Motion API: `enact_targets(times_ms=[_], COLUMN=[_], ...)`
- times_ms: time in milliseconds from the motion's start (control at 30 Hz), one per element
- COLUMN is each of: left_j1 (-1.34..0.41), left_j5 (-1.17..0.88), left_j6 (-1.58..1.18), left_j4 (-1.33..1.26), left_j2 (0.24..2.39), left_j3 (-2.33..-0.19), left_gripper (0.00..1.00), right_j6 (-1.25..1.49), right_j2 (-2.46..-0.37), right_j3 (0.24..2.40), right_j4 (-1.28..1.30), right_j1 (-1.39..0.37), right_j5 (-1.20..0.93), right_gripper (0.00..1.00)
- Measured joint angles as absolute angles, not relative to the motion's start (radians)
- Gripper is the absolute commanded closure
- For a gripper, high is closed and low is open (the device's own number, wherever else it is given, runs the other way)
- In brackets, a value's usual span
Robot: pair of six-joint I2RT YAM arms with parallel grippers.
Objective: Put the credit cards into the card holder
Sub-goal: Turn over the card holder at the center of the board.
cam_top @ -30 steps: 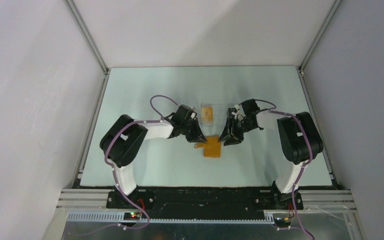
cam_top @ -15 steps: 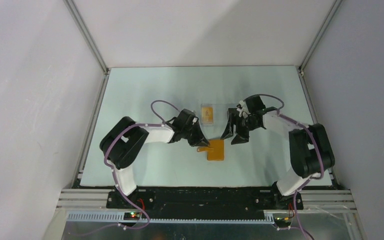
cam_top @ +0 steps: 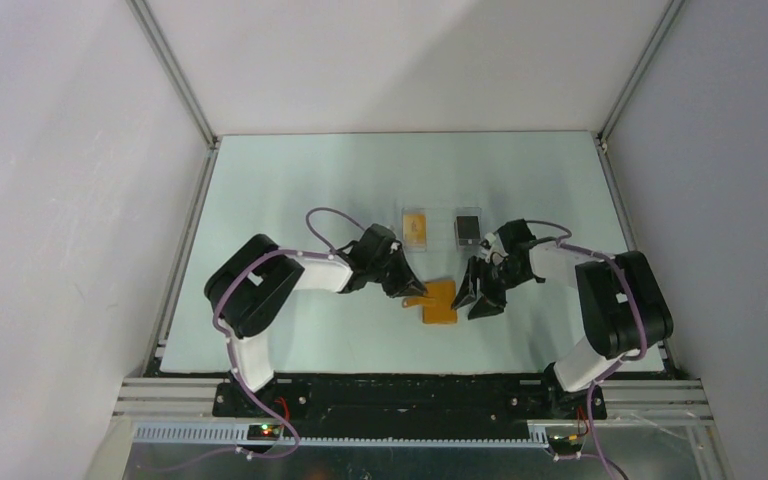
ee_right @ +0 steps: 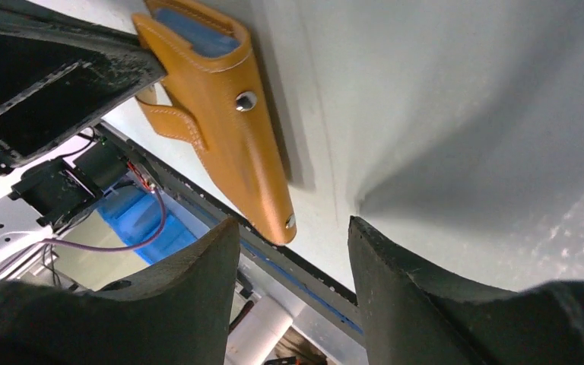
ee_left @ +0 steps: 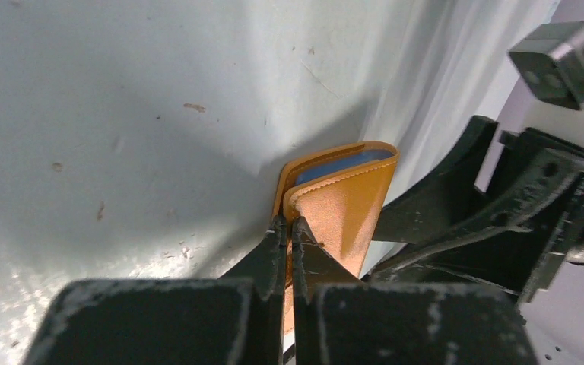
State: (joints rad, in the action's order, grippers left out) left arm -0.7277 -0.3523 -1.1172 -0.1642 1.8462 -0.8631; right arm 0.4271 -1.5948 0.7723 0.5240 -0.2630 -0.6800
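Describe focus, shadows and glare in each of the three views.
Top external: soft, even light, faint shadows on the table, all sharp. Left wrist: the left gripper looms dark and blurred, the card holder is sharp to its stitching, with a deep shadow beside it. Right wrist: the right gripper is blurred, the card holder's snap glints, and broad soft shadows cross the table.

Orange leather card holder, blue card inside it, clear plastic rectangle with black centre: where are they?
Orange leather card holder (ee_right: 232, 144), right wrist view, outer face.
Blue card (ee_left: 346, 163), left wrist view, exposed edge.
Clear plastic rectangle with black centre (cam_top: 468, 227), top view, dark middle.
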Motion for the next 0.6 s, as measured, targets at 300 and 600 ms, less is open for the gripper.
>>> enact_targets(times_ms=[300,600], left_j1=[-0.750,-0.759], left_j5=[-0.366,-0.382], left_j6=[-1.171,-1.206], left_j4=[-0.235,-0.286], left_j2=[1.874,1.898], left_j3=[-0.856,-0.856], left_gripper=[1.00,1.00], right_j6=[0.471,0.476], right_j2=[-1.671,-1.766], right_j3=[0.722,0.722], right_j4=[0.344,0.260], right_j1=[-0.240,-0.189], right_j5=[-0.815,-0.955], right_gripper=[0.44,0.50])
